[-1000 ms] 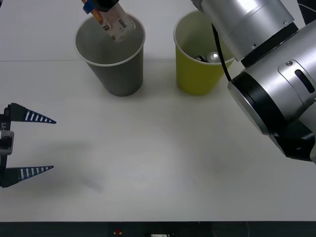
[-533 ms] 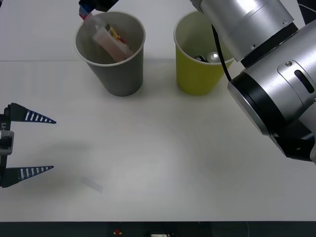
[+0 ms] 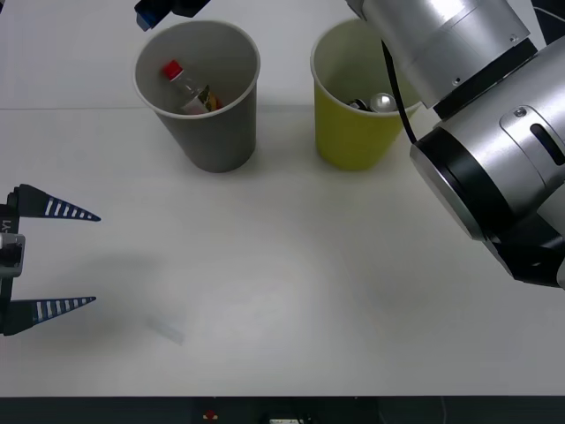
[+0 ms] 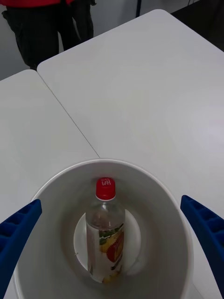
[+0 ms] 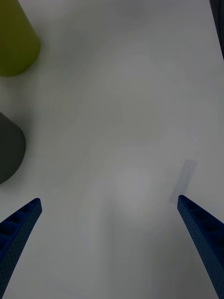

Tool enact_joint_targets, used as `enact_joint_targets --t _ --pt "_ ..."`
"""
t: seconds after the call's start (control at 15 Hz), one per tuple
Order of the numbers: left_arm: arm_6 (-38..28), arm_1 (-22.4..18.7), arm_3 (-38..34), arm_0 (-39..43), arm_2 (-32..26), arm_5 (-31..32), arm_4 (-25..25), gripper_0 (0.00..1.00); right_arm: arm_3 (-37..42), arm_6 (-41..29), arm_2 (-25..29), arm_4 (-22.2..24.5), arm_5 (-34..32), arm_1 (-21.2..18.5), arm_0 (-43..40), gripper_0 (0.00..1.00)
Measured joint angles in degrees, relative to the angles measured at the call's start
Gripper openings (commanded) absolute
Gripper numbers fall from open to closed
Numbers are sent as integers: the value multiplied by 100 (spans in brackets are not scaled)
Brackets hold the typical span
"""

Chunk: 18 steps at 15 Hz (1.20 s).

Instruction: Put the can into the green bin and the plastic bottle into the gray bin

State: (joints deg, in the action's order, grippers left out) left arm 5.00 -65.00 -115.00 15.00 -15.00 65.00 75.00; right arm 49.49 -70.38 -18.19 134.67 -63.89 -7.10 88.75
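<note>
Both items are binned: the plastic bottle (image 4: pixel 106 229) leans inside the gray bin (image 3: pixel 221 132) directly below the open, empty right gripper (image 4: pixel 112 243), and the can (image 3: pixel 380 102) lies in the green bin (image 3: pixel 344 132). That bin's rim could be clipped and tipped if the gripper is withdrawn low. Half a second ago the bottle was caught tilted mid-drop; the open left gripper (image 3: pixel 53 258) has stayed parked, well apart.

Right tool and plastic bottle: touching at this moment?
Apart. In the right wrist view the right tool is open, its fingers wide on either side, while the plastic bottle lies inside the gray bin, clear of both.
</note>
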Motion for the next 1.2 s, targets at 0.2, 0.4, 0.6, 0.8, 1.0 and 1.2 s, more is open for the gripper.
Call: enact_joint_targets --t 0.2,0.4,0.6,0.8,1.0,1.2 --pt "0 0 0 0 0 0 0 100 556 6 162 -26 -455 -174 -96 100" --pt "0 0 0 0 0 0 0 100 1854 2 676 67 -882 -278 -810 100" --pt "0 0 0 0 0 0 0 100 3249 3 959 111 -1303 -413 -1625 100" --pt "0 0 0 0 0 0 0 100 4507 31 1363 89 -1901 -430 -2327 100" --pt "0 0 0 0 0 0 0 100 5627 203 1626 -36 -2040 -433 -3247 100" --pt "0 0 0 0 0 0 0 100 6466 321 1736 -135 -2049 -485 -4094 100"
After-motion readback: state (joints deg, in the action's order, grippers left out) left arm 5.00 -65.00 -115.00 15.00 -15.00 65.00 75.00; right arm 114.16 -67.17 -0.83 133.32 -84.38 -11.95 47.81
